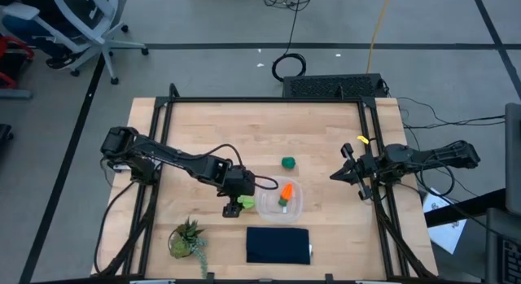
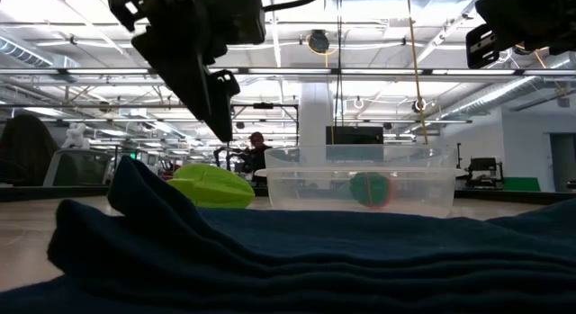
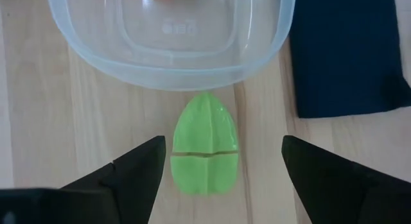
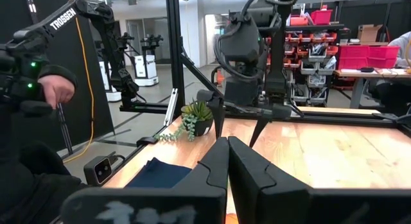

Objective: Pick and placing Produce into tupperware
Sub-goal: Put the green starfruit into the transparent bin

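Pale wood table (image 1: 212, 129) fills the high view, framed by black rails. Over its near middle the left gripper (image 1: 233, 207) hangs with fingers apart. The leaf (image 1: 247, 203) lies just beside it, toward the tub (image 1: 295, 204). That tub sits next past the leaf and holds the carrot (image 1: 285, 194). Farther out from this gripper, toward the table's far side, the dark green ball (image 1: 288, 162) rests alone. A navy cloth (image 1: 278, 245) lies near the tub on the front side, and a potted plant (image 1: 186, 238) stands at the front, left of the cloth. The right gripper (image 1: 337, 175) waits at the table's right edge, well apart from everything.

Low view: the cloth (image 2: 297, 251) fills the foreground. Behind it the leaf (image 2: 212, 185) lies below the left gripper's fingers (image 2: 214, 107), beside the tub (image 2: 360, 181). A green and red shape shows through the tub's wall. The right arm (image 2: 522, 24) is up at the top corner.

Left wrist view: the two dark fingers (image 3: 131, 176) stand wide apart, and the leaf (image 3: 205, 146) lies flat on the wood between them, untouched. Just ahead of it is the tub's rim (image 3: 173, 73); the cloth (image 3: 350, 54) lies off to one side.

Right wrist view: the right gripper's fingers (image 4: 250, 169) are pressed together, holding nothing. Across the table, the left arm (image 4: 247, 57), the plant (image 4: 196, 118) and the cloth (image 4: 157, 172) show. A person's hand (image 4: 56, 89) appears at the room's edge.
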Tool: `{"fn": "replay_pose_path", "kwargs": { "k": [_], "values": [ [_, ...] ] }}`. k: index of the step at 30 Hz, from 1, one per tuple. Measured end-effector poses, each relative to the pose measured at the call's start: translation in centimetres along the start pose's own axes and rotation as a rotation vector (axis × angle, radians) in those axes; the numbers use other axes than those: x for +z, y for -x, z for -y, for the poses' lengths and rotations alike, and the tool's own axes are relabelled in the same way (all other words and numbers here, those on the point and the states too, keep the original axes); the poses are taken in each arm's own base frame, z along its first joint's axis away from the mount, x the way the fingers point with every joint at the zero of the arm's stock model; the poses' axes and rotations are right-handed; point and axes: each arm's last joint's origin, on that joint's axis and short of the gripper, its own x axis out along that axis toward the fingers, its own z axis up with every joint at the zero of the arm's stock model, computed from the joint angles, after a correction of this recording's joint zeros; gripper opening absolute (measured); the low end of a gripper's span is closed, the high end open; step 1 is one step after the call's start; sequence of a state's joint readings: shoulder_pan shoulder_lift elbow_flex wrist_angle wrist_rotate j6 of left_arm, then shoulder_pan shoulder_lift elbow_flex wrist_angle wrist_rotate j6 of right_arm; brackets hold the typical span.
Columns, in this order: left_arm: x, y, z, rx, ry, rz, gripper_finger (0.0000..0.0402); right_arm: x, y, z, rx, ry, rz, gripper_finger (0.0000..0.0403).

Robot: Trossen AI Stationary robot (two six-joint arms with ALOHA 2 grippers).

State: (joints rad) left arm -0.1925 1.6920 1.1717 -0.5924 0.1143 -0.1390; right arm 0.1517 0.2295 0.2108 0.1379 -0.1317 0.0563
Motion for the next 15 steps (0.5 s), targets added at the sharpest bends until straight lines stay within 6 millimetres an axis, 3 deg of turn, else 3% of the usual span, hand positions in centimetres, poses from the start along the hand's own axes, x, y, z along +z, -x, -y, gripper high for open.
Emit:
{"fn": "replay_pose_path", "kwargs": {
  "k": [15],
  "values": [
    [-1.8,-2.1,-0.5,-0.004,-0.027,0.026,0.0317,0.0,0.0,0.0,0.0,0.0,0.0,0.0]
  ]
}}
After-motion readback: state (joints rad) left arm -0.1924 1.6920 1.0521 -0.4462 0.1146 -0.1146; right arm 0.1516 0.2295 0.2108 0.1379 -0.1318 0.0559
